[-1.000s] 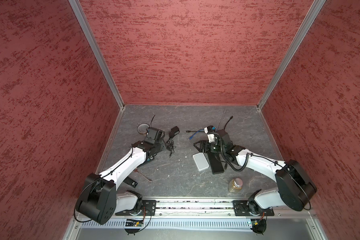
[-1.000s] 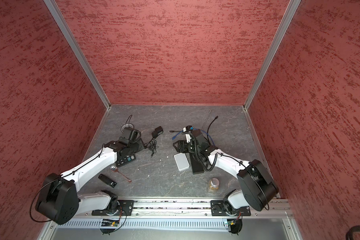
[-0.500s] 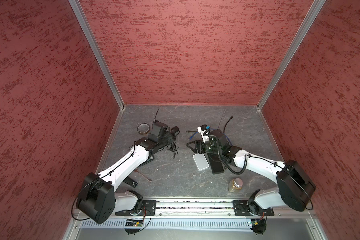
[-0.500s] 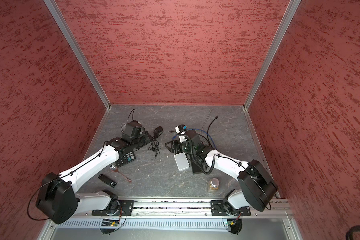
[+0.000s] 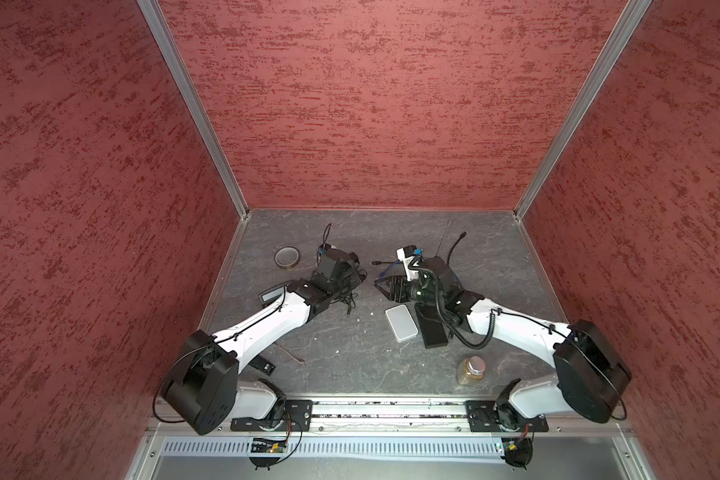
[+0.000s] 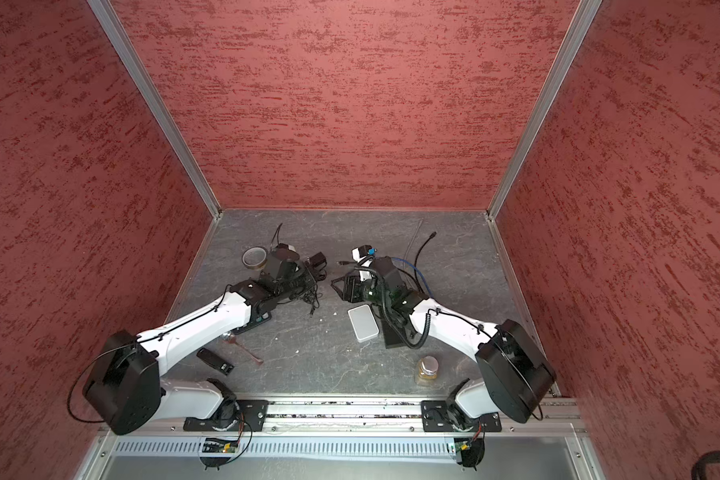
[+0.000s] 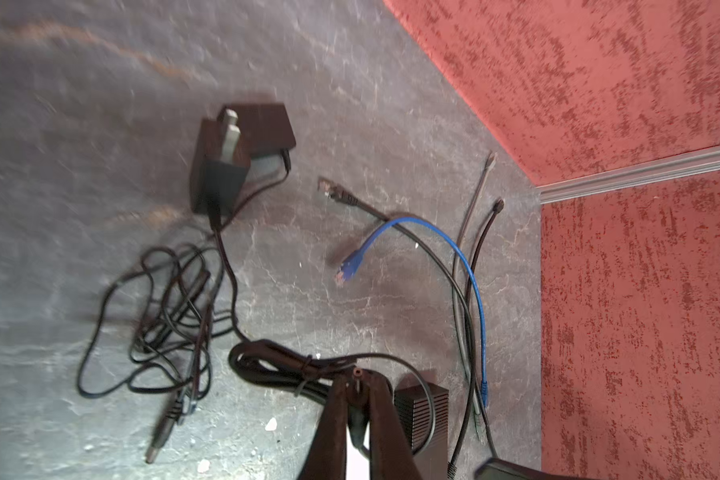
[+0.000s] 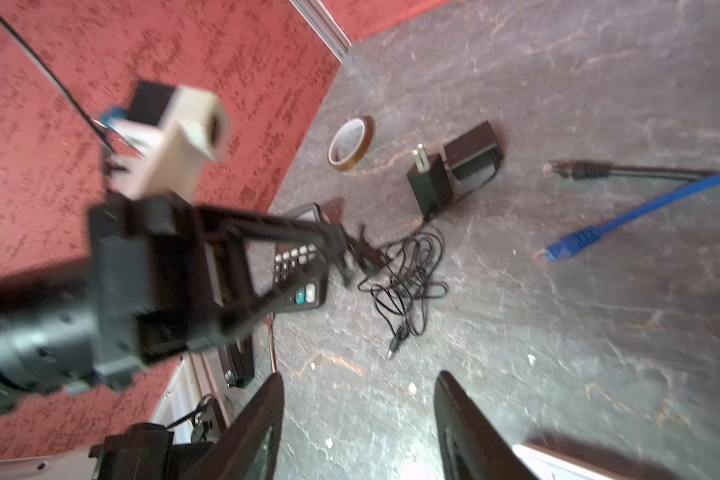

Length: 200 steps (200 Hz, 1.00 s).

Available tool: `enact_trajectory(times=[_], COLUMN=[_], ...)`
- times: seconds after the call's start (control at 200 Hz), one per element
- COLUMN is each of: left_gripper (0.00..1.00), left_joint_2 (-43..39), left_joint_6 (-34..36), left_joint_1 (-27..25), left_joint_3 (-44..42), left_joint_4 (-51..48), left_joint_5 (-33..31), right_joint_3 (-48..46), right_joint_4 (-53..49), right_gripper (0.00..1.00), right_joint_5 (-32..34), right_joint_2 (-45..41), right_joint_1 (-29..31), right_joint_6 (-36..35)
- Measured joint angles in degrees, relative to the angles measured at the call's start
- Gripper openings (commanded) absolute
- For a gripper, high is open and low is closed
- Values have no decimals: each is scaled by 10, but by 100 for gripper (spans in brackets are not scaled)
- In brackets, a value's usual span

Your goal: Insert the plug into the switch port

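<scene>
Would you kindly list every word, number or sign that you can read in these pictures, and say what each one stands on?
"+": on a teal key of the calculator, faint, in the right wrist view.
The calculator's other keys: marks blurred, not readable.
Small black device: pale marks at one end, too small to read.
No other text shows.

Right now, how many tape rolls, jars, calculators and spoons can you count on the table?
tape roll: 1
jar: 1
calculator: 1
spoon: 1
Total: 4
</scene>
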Motion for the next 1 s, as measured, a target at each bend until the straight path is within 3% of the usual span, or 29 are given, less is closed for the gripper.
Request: enact_trajectory(times=[0.301,1.002], left_gripper=[0,0], left_joint_2=[7,6], left_joint_6=[-31,-51], left_joint_1=[-31,-45], left_joint_3=[0,-19], left_joint_4=[24,59], left_joint_5=[-12,-24], right_joint_3=[0,0], right_joint_4=[36,69], right_gripper=[49,32], right_joint_5=[7,21], right_joint_2=[14,74], right_joint_1=[0,1], right_joint_6=[29,55])
